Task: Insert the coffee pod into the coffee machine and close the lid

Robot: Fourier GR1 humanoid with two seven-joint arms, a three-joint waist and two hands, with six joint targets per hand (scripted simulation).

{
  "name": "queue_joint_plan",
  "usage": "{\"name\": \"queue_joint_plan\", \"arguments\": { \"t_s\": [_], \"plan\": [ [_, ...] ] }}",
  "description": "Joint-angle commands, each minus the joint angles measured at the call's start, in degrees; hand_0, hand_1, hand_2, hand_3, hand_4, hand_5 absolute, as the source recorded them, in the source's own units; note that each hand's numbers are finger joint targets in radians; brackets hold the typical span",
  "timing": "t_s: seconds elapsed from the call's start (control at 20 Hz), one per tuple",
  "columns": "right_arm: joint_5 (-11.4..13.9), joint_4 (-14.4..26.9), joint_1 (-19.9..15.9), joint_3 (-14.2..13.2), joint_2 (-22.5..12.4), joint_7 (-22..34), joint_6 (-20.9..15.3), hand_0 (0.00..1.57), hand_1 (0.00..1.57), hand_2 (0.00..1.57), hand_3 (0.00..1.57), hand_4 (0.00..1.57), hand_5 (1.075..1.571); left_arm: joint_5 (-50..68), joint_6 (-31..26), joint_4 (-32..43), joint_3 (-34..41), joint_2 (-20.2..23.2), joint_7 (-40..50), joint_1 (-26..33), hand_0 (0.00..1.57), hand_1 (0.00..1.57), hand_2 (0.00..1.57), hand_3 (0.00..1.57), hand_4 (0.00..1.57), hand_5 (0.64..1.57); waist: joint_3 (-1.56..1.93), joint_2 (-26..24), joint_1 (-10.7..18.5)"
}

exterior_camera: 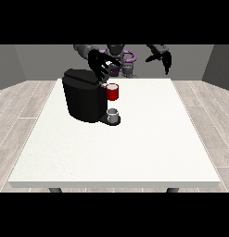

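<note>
Hand at the view's left hangs just above the coffee machine's top, right behind the lid area; fingers spread and relaxed, grasping nothing. Whether it touches the machine: can't tell.

Count, L to R: 1 coffee machine, 1 red part, 1 cup, 2 hands, 1 table.

Coffee machine: black, boxy, sits on the table's left-rear portion. Lid on top looks tilted, not flat; how far open can't be told. Red part sticks out at the machine's front-right, near the top, cylinder-shaped w/ a pale top; likely the pod holder. Coffee pod itself: not distinguishable, so its place can't be told. Directly under the red part, a small grey cup stands upright on the machine's dark base plate.

Hand at the view's right is up in the air, well apart from the machine and clear of the table, near the robot's body. Fingers hang down, loosely extended, empty.

Table: white, large, w/ only the machine and cup on it.
</note>
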Motion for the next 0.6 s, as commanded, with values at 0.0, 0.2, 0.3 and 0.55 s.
{"name": "queue_joint_plan", "arguments": {
  "t_s": [0.0, 0.2, 0.3, 0.55],
  "plan": [
    [-0.11, -2.22, -5.79, 2.78, 2.66, -4.61, 2.23, 0.00, 0.00, 0.00, 0.00, 0.30, 1.571, -1.48, 1.24, -0.33, -1.81, -1.56, 0.02, -0.57, 0.00, 0.00, 0.00, 0.00, 0.34, 1.571, -0.98, 1.21, 4.93],
    [0.90, -3.22, -7.86, 2.07, 1.85, -1.30, 0.84, 0.00, 0.00, 0.00, 0.00, 0.16, 1.571, 0.18, -1.13, -0.24, -1.25, -0.37, -1.38, -2.33, 0.00, 0.00, 0.00, 0.00, 0.40, 1.571, -1.02, 2.92, 8.27],
    [0.49, -4.60, -8.48, 1.35, 1.27, 0.47, 1.06, 0.00, 0.00, 0.00, 0.00, 0.13, 1.571, -0.12, -0.79, -0.72, -2.07, -1.20, -0.62, -3.43, 0.00, 0.00, 0.00, 0.00, 0.38, 1.571, -0.96, 2.94, 9.38],
    [2.19, -8.24, -8.70, 1.24, -1.14, 3.03, 1.33, 0.00, 0.00, 0.00, 0.00, 0.05, 1.571, -0.59, -1.40, -0.68, -3.66, -1.98, -1.69, -4.25, 0.00, 0.00, 0.00, 0.00, 0.38, 1.571, -0.94, 5.27, 12.53]
  ]
}}
